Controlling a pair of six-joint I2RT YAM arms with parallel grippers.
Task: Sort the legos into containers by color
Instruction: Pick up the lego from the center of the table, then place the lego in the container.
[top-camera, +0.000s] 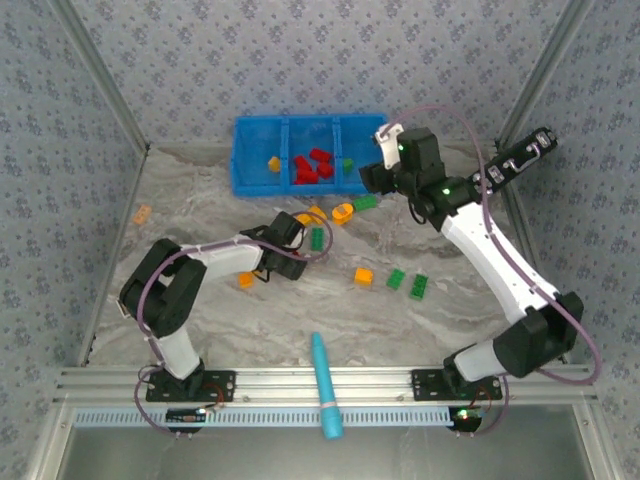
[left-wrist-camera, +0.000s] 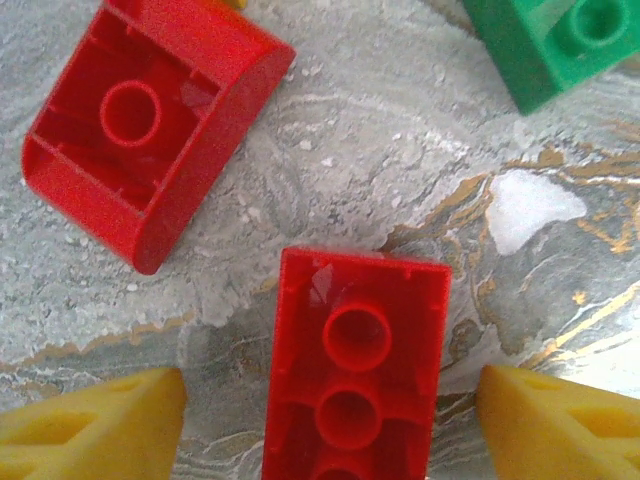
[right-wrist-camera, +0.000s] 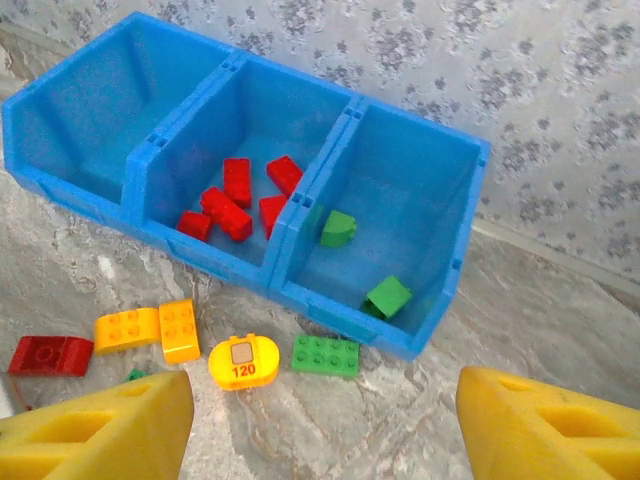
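Surface: marble, with loose bricks spread between the two arms. The blue bin sits straight ahead of the right tool, open side up, with three compartments. The middle one holds the red bricks and the one ahead-right holds two green bricks. The ahead-left one looks bare from the wrist, but the top view shows one orange brick in it. So I read the colour mapping as fixed: orange / red / green. The right tool is open with nothing between its fingers. It hovers short of the bin's front wall, probably free for the next pick. Just ahead of it, outside the bin, lie a flat green brick, a yellow rounded piece marked 120, two orange bricks and a dark red brick. The left tool is also open and low over the surface, its fingers straddling a red brick. A gap shows on both sides, so no contact yet; it looks lined up to pinch across the narrow width. Ahead-left of it is a second red brick, hollow side up, and ahead-right the corner of a green brick. Risk: an off-centre close could skew the brick.
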